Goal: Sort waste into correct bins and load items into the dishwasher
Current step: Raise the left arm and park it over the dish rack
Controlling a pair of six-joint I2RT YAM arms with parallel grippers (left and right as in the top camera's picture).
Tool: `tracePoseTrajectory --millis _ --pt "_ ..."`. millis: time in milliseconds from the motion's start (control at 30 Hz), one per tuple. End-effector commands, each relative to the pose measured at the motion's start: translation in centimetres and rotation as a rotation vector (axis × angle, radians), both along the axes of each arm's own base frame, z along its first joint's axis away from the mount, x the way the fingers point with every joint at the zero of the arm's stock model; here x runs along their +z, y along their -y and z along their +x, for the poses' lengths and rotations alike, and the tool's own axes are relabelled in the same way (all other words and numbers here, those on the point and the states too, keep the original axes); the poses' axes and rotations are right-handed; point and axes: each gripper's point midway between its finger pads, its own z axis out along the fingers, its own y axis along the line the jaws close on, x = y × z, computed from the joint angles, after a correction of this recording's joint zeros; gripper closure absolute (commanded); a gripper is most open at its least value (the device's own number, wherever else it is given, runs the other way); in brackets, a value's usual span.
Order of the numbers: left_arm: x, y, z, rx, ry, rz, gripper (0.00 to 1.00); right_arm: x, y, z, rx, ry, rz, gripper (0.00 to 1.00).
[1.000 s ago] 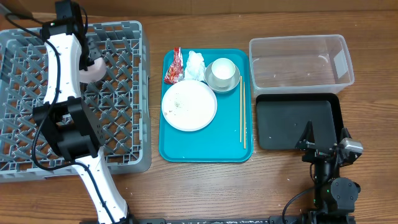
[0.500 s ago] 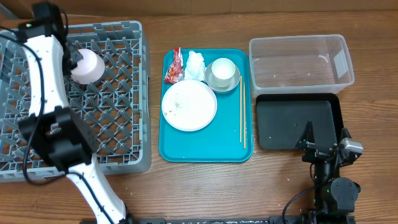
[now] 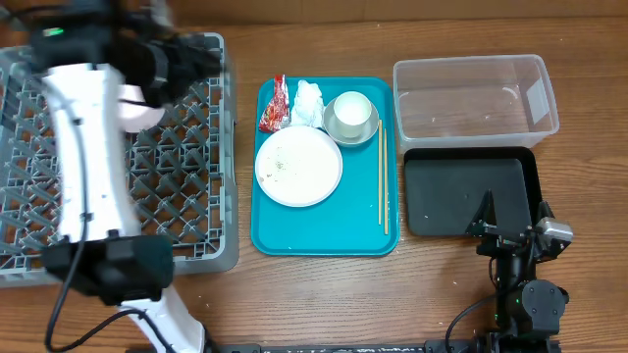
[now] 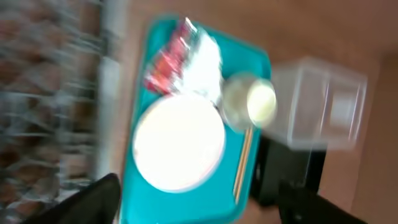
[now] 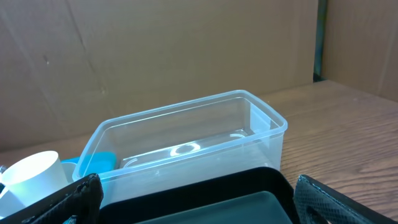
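Over the grey lattice dish rack [image 3: 186, 206], the left gripper [image 3: 191, 64] hangs spread and empty; the round white plate [image 3: 298, 167] lies to its right on the teal tray [image 3: 324, 235], far nearer than the splayed right gripper [image 5: 198, 202].

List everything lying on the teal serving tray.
On the teal tray: a red snack wrapper, a crumpled white tissue, a large white plate with scattered grains, a white cup standing in a dish, and wooden chopsticks. Whatever lies under the plate or dish is covered.

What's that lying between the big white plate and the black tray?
Thin wooden chopsticks, lying along the right side of the teal tray, as the overhead view shows.
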Motion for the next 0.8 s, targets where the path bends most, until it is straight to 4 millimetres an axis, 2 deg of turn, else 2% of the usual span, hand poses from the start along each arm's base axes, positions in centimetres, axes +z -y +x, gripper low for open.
tracePoseTrajectory --millis 0,33,167,267,367,433,533,633,667,767 --pt "-1.5 6.1 -1.5 -0.223 -0.001 0.110 0.16 -0.2 0.2 0.0 -0.008 0.004 0.002 0.00" --pt "-1.9 7.0 -1.8 -0.248 0.001 0.167 0.10 -0.2 0.2 0.0 -0.008 0.004 0.002 0.00" --pt "-2.5 11.1 -3.2 -0.329 0.010 0.272 0.00 -0.2 0.2 0.0 -0.008 0.004 0.002 0.00" --pt "-2.6 14.9 -4.9 -0.421 0.019 0.277 0.00 -0.2 0.2 0.0 -0.008 0.004 0.002 0.00" --pt "-3.0 17.0 -6.3 -0.482 0.033 0.337 0.01 -0.2 0.2 0.0 -0.008 0.004 0.002 0.00" --pt "-3.5 17.6 -6.8 -0.476 0.036 0.409 0.05 -0.2 0.2 0.0 -0.008 0.004 0.002 0.00" --pt "-4.0 17.1 -6.9 -0.399 0.020 0.482 0.09 -0.2 0.2 0.0 -0.008 0.004 0.002 0.00" --pt "-4.4 15.6 -6.8 -0.321 -0.009 0.541 0.10 -0.2 0.2 0.0 -0.008 0.004 0.002 0.00" --pt "-4.5 13.8 -6.6 -0.257 -0.039 0.578 0.10 -0.2 0.2 0.0 -0.008 0.004 0.002 0.00" --pt "-4.6 10.9 -6.3 -0.177 -0.094 0.598 0.07 -0.2 0.2 0.0 -0.008 0.004 0.002 0.00"
